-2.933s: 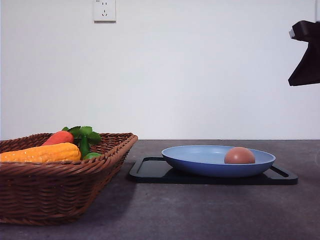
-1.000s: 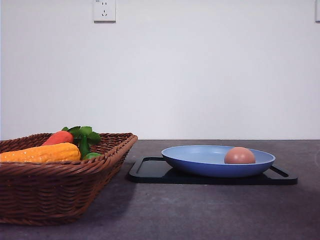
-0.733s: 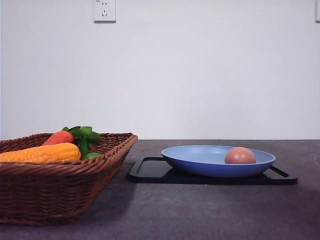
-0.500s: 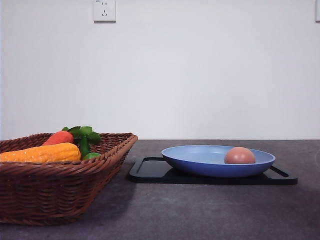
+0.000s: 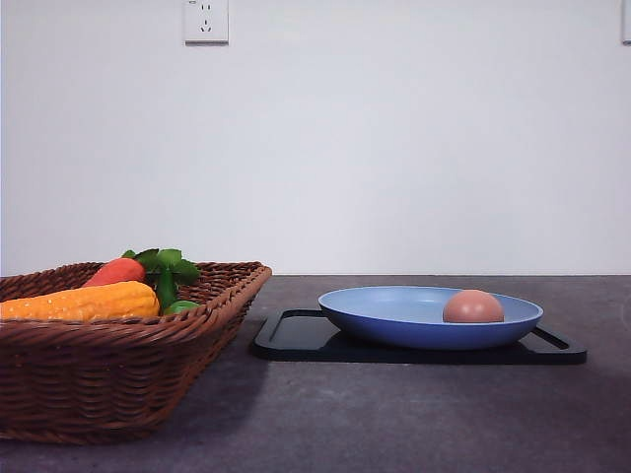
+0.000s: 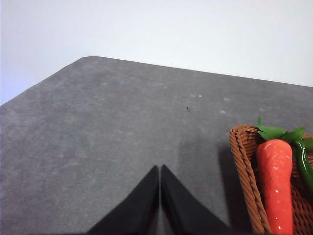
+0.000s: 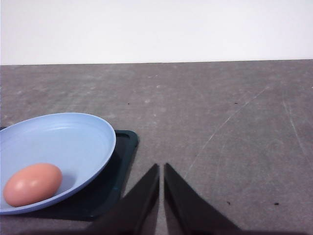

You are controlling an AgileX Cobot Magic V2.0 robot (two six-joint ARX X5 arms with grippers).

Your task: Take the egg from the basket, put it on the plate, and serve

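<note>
Although the task begins at the basket (image 5: 118, 345), the egg (image 5: 473, 306) is already found lying in the plate (image 5: 394, 320), toward the plate's right side in the front view and close to its near rim. The plate itself is seated on a black tray (image 5: 296, 340), with the basket well to the plate's left; a carrot (image 5: 115, 271) and a yellow corn cob (image 5: 84, 301) are held in the basket. The transfer is judged done, with only serving perhaps left.

In the left wrist view, the left gripper (image 6: 159, 169) is seen with its fingers pressed together on nothing, over bare table just beside the basket's corner. The right gripper (image 7: 161, 167) is likewise drawn together and empty, over the table just beside the tray, the plate lying near it.

The egg is judged light, smooth, rigid and easily cracked, and liable to roll on the shallow plate. If it were to be taken again, its broad middle should be gripped gently. For serving, the tray's edge is better held and kept level.
</note>
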